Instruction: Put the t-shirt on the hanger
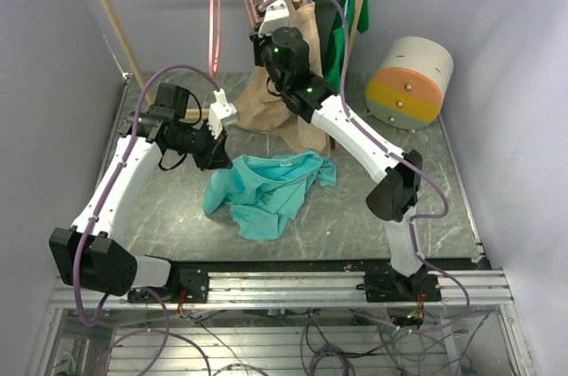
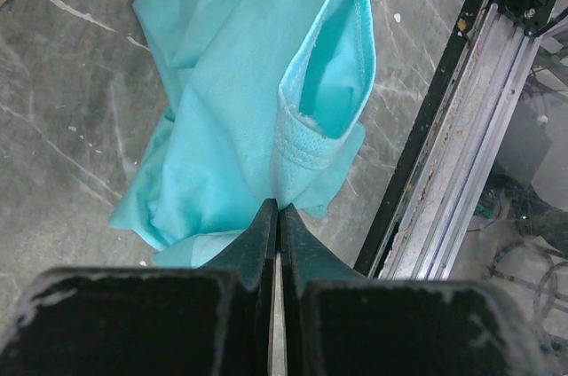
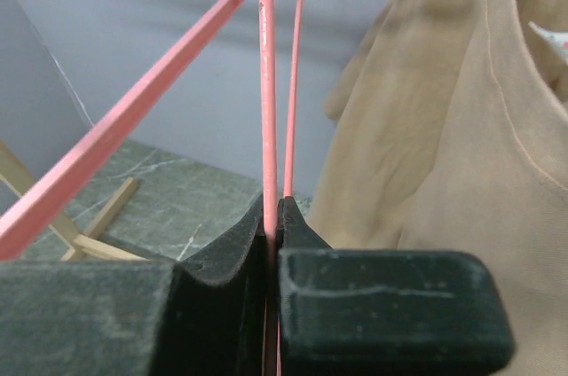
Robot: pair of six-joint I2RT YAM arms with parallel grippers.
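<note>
My right gripper (image 3: 273, 216) is clamped on the thin pink plastic hanger (image 3: 266, 83). Its black pads are pressed together around one straight upright rod at the centre of the right wrist view. A second pink bar slants down to the lower left there, and I cannot tell whether it belongs to the same hanger. A beige hanging garment (image 3: 444, 172) fills the right side of that view, just beside the rod.

In the top view this gripper (image 1: 264, 26) is at the upper middle, near the wooden clothes rack (image 1: 111, 12).

My left gripper (image 2: 278, 209) has its fingers fully together. The tips sit at the lower edge of the soft teal cloth t-shirt (image 2: 240, 83), and I cannot tell whether any cloth is pinched. The t-shirt (image 1: 266, 190) lies crumpled on the grey marbled table (image 1: 355, 207) at the centre of the top view, well apart from the hanger.
</note>
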